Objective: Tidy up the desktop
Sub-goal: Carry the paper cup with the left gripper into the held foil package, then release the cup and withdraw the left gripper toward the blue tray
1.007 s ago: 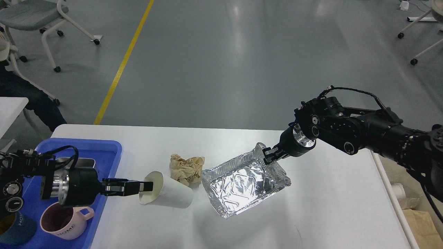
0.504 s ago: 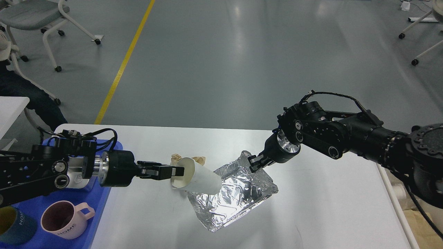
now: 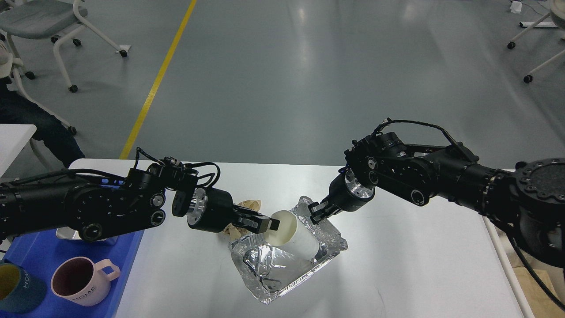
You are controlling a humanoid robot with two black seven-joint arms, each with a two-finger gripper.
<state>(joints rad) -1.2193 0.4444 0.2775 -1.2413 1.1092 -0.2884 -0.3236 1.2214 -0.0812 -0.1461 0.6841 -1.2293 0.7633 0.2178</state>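
white paper cup (image 3: 293, 238) pinched by left end effector (image 3: 270, 224) over foil tray (image 3: 282, 260), right end effector (image 3: 318, 211) gripping tray's rim.

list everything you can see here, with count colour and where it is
desktop: 1, white, fills the lower middle of the view
foil tray: 1, silver, centre of the desktop, far corner pinched
paper cup: 1, white, on its side over the foil tray
crumpled paper: 1, brown, behind the left arm's end
blue tray: 1, blue, left edge of the desktop
mug: 1, pink, in the blue tray
dark mug: 1, teal, bottom left corner
chairs: several, grey and white, on the floor behind
floor line: 1, yellow
left gripper: 1, black, jaws on the cup rim
right gripper: 1, black, on the tray corner
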